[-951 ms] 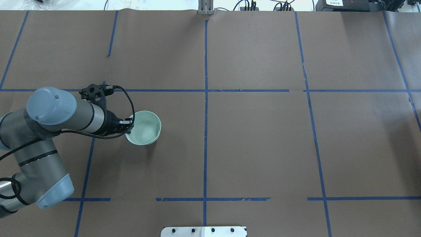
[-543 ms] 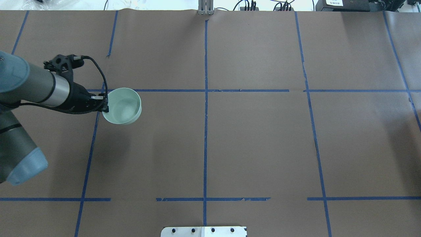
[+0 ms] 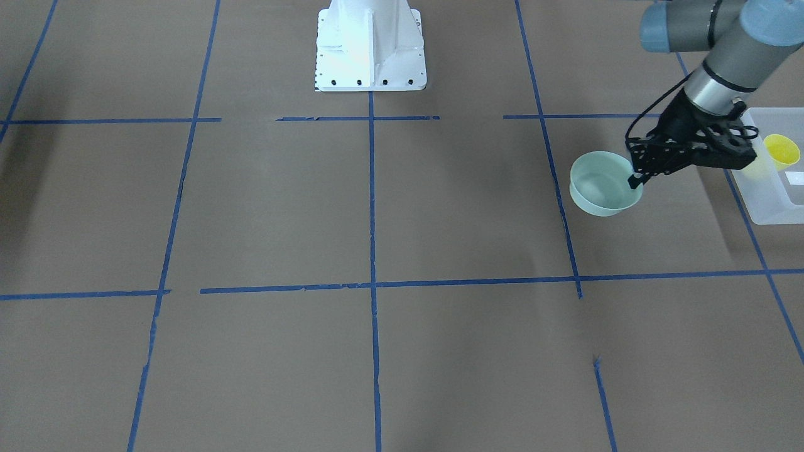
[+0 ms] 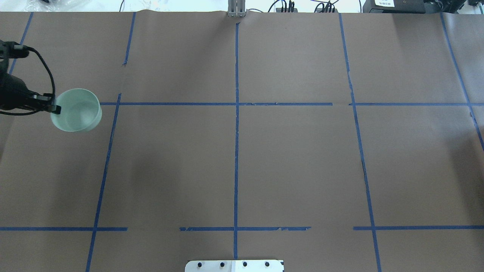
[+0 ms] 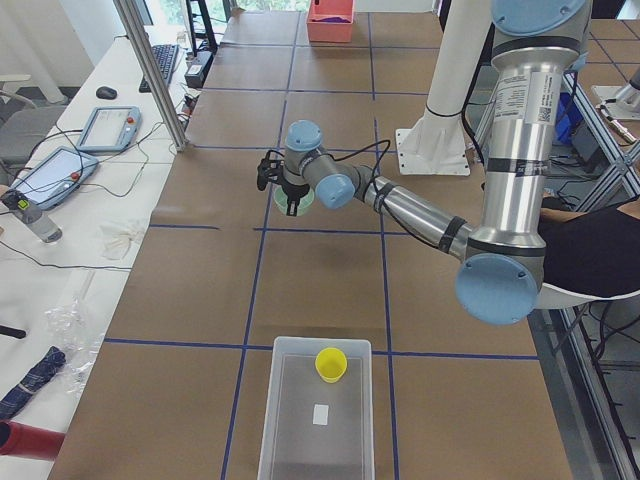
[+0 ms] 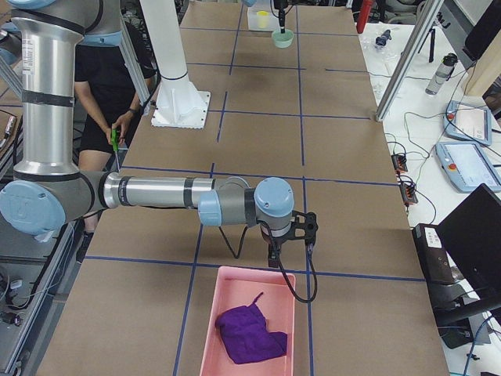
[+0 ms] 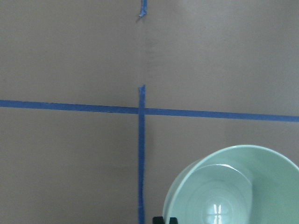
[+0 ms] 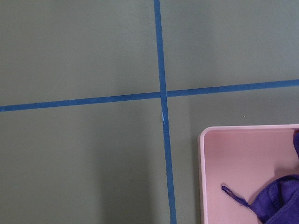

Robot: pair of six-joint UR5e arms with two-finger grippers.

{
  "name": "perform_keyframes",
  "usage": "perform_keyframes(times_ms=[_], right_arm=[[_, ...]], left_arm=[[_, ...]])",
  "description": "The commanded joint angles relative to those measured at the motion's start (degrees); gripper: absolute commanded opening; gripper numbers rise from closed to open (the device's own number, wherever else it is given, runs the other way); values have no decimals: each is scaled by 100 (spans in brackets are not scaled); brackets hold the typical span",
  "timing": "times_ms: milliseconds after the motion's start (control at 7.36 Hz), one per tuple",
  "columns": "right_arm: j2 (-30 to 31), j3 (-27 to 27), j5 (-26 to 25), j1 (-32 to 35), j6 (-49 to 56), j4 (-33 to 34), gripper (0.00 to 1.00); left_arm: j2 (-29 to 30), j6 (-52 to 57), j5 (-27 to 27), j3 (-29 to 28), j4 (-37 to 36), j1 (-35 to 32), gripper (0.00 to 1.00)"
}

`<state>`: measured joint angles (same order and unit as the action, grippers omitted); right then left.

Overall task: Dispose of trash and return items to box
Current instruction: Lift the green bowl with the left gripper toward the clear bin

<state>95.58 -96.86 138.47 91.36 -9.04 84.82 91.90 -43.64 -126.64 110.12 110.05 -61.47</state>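
My left gripper [image 4: 53, 108] is shut on the rim of the pale mint-green bowl [image 4: 77, 109] over the table's left side; both also show in the front view, gripper [image 3: 634, 181] and bowl [image 3: 603, 185]. The left wrist view shows the bowl [image 7: 238, 186] upright and empty. The translucent box [image 3: 763, 201] lies just beyond it, with the yellow cup [image 3: 781, 150] inside; the left side view shows box [image 5: 300, 440] and cup [image 5: 331, 364]. My right gripper [image 6: 273, 255] hangs by a pink tray; I cannot tell if it is open or shut.
A pink tray [image 6: 210, 321] holding a purple cloth [image 6: 250, 333] lies at the table's right end, also in the right wrist view [image 8: 210, 177]. The robot's white base [image 3: 370, 47] stands at mid-table. Blue tape lines cross the brown table.
My left arm has carried the bowl to the left and farther from the robot, toward the table's left end. The grip on the rim is unchanged.
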Motion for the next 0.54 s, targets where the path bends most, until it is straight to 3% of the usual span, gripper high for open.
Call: perform_keyframes(times_ms=[0, 408], right_arm=[[-48, 71, 22, -40, -36, 0, 100], [-57, 36, 39, -40, -45, -9, 100]], left_arm=[[-155, 1416, -597, -743, -19, -1091, 0], [-383, 3652, -599, -1780, -132, -2592, 0]])
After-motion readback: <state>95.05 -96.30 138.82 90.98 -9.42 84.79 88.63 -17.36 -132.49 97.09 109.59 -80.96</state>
